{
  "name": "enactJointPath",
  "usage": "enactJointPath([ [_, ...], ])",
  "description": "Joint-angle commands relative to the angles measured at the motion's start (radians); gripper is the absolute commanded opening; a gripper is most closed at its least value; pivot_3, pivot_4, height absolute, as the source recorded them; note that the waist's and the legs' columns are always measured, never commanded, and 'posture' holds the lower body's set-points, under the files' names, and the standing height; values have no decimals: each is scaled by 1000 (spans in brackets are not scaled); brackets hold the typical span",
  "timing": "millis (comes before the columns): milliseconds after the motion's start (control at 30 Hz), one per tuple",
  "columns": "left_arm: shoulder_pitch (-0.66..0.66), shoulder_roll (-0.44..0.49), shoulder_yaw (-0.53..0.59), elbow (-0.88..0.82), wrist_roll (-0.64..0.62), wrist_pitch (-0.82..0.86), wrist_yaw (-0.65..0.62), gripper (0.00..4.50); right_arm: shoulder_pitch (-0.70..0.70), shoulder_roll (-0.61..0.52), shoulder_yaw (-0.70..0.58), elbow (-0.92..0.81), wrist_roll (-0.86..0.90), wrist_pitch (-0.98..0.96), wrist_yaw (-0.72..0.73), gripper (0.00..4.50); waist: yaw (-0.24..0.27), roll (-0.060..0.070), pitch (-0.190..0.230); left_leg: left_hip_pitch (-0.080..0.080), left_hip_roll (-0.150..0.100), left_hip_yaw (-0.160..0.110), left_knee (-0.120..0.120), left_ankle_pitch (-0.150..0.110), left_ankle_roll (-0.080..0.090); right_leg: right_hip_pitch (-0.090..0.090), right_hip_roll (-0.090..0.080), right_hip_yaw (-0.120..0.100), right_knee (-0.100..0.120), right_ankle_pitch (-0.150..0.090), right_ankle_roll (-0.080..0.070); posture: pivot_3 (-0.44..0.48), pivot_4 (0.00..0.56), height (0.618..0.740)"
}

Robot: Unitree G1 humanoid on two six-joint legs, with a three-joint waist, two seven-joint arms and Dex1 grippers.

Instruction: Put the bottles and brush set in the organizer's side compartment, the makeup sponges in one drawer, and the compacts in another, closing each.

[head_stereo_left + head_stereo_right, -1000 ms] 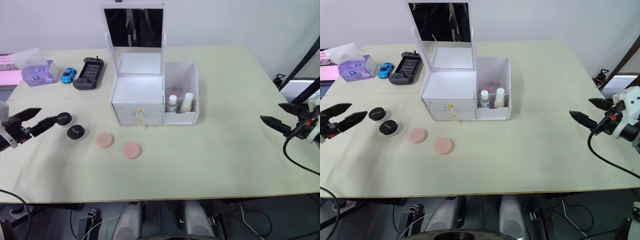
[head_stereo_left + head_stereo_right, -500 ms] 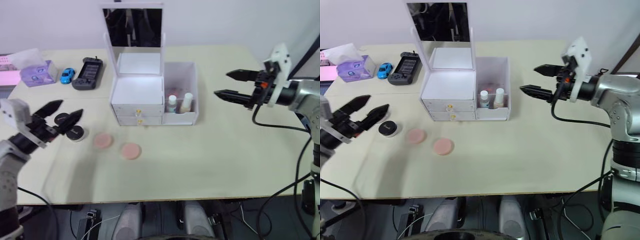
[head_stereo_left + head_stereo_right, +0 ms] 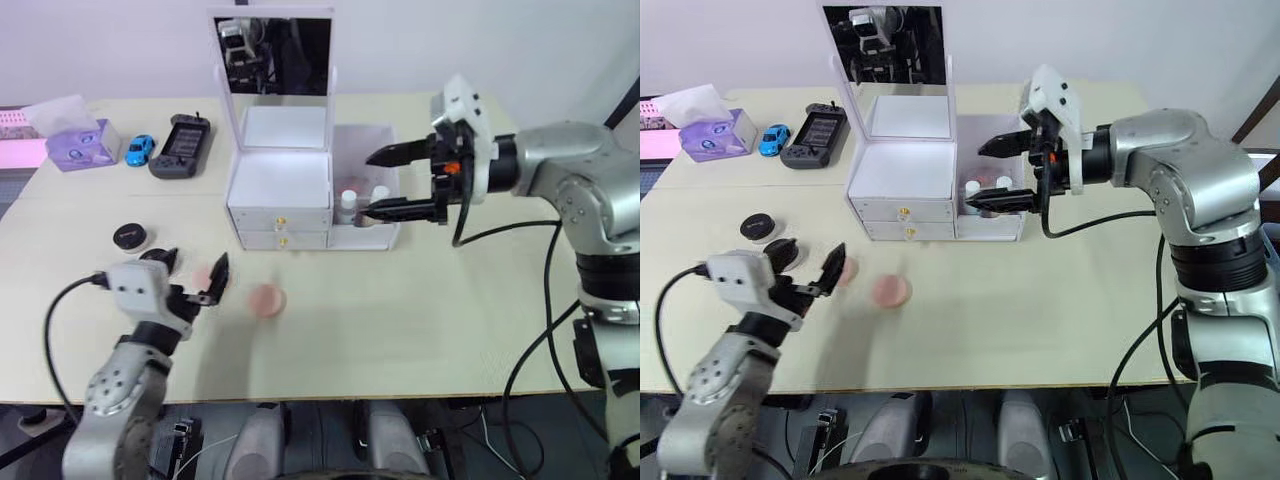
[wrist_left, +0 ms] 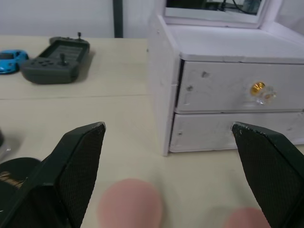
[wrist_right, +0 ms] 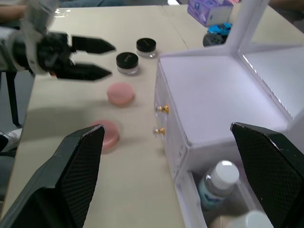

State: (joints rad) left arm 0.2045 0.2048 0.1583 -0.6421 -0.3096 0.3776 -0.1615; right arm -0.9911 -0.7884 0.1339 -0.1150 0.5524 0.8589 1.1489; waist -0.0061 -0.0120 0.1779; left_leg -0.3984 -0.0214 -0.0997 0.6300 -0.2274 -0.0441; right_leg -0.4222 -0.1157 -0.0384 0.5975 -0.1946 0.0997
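Observation:
The white organizer (image 3: 279, 190) stands mid-table with its mirror lid up and both gold-knobbed drawers (image 4: 237, 90) shut. Two white-capped bottles (image 5: 216, 186) stand in the side compartment (image 3: 385, 236). A bit of pink behind them may be the brush set; I cannot tell. My right gripper (image 3: 388, 183) hangs open just above that bin. Two pink makeup sponges (image 3: 890, 291) lie in front of the drawers. My left gripper (image 3: 806, 262) is open low over the left sponge (image 4: 130, 206). Two black compacts (image 5: 127, 61) sit left of the sponges, one partly hidden behind the left fingers.
A black game console (image 3: 179, 147), a blue toy car (image 3: 139, 150) and a purple tissue box (image 3: 72, 145) sit at the table's back left. Bare tabletop (image 3: 430, 310) stretches in front and right of the organizer.
Both arms swung inward. The left gripper came from the table's left edge to the left sponge. The right gripper came from the far right to above the side compartment.

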Motion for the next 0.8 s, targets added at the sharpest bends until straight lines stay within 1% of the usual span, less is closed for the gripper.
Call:
enactJointPath([
  [33,-42,-27,-53,45,52,-63,17,4454,-42,-12,-6,-36,1,30,-2,4500,1,0,0,0,0,0,0,0,0,0,0,0,0,0,0,0,150,740],
  [167,-92,-58,-122,107,67,-96,-5,4454,-68,-27,-3,-22,-14,49,-9,4500,1,0,0,-2,0,0,-1,0,1,-1,0,0,-1,0,0,0,150,740],
  [267,-118,-75,-172,124,60,-100,-31,4454,-67,-39,-7,-37,-17,64,-13,4500,2,0,0,-2,0,0,-1,-1,1,-2,0,0,0,0,0,0,150,740],
  [433,-141,-96,-222,159,59,-121,-58,4454,-55,-53,-15,-49,-31,69,-32,4500,-1,0,0,-2,0,0,0,-1,1,-2,0,0,0,0,0,0,150,740],
  [533,-173,-115,-230,195,64,-138,-58,4454,-58,-64,-11,-44,-46,62,-40,4500,-2,0,0,-2,0,0,0,-1,1,-2,0,0,0,0,0,0,150,740],
  [600,-194,-130,-234,215,65,-151,-54,3935,-64,-71,-5,-39,-55,58,-40,4500,-1,0,0,-2,0,0,0,-1,1,-2,0,0,0,0,0,0,150,740],
  [633,-202,-137,-235,223,66,-154,-52,3590,-67,-73,-3,-38,-58,58,-39,4500,-2,0,0,-2,0,0,0,-1,1,-2,0,0,0,0,0,0,150,740],
  [700,-216,-149,-240,244,69,-161,-51,2694,-76,-77,0,-36,-63,60,-36,4500,-1,0,0,-2,0,0,0,-1,1,-2,0,0,0,0,0,0,150,740],
  [800,-229,-158,-241,262,73,-168,-52,2694,-83,-76,1,-39,-69,65,-36,4500,-1,0,0,-2,0,0,0,-1,1,-2,0,0,0,0,1,0,150,740],
])
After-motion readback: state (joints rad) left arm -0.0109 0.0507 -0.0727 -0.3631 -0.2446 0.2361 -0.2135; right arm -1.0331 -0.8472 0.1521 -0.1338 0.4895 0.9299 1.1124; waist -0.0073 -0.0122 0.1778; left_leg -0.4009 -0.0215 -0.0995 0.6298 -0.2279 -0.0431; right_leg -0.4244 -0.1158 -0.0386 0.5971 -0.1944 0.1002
